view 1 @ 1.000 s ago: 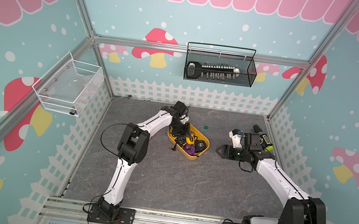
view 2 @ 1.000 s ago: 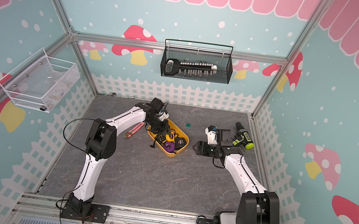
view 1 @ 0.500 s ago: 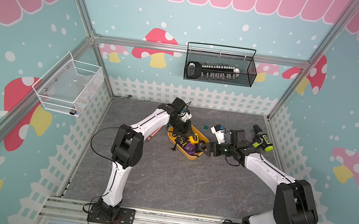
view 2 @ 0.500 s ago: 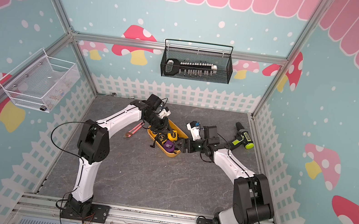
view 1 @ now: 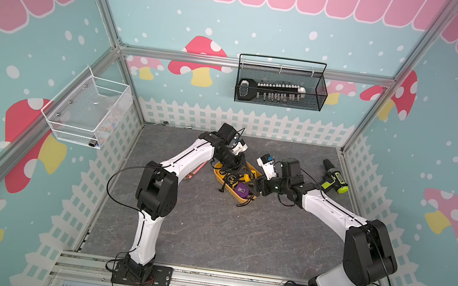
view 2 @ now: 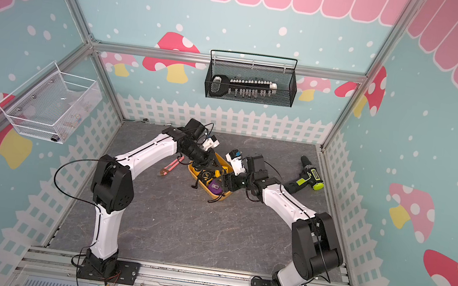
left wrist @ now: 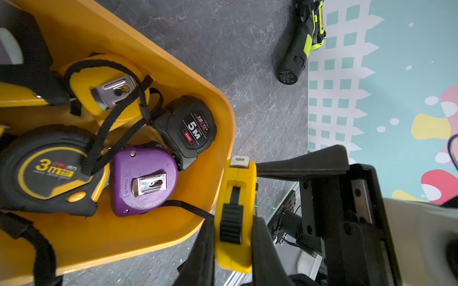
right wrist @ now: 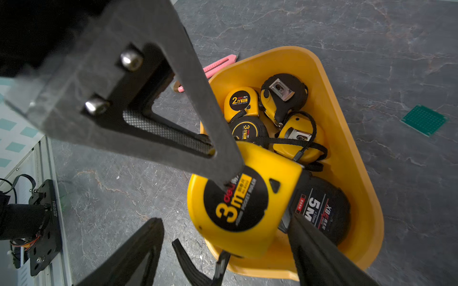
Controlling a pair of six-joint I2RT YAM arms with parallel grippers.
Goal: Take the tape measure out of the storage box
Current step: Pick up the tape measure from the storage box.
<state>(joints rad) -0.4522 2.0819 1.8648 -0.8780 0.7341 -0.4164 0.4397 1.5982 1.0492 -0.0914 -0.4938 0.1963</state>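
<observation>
Scene read from a top view, 12 o'clock at the back wall. On the side wall at 10 o'clock of the storage box (right wrist: 347, 153): white mesh basket (view 1: 86, 111). On the floor at the box's 9 o'clock, just beside the rim: pink cutter (view 2: 171, 166).

Over the box from 10 o'clock: left gripper (left wrist: 234, 222), fingers pinching the yellow 3 m tape measure (right wrist: 238, 203) by its two flat faces. Tape measure sits raised at the box's 3 o'clock rim, above the tapes lying inside (purple tape (left wrist: 142, 183), black 5M tape (left wrist: 190, 126), black-and-yellow 3m tape (left wrist: 47, 168), among others). Cannot tell whether it is fully clear of the rim.

From 4 o'clock: right gripper (right wrist: 226, 219), fingers spread wide on either side of the held tape measure. One finger is close to its edge and the other well apart; contact not clear.

On the back wall at 12 o'clock: black mesh basket (view 1: 281, 87). On the floor at 3 o'clock, well apart from the box: drill (view 1: 335, 180). Right wrist view also shows a green board (right wrist: 425, 118) flat on the floor near the box.
</observation>
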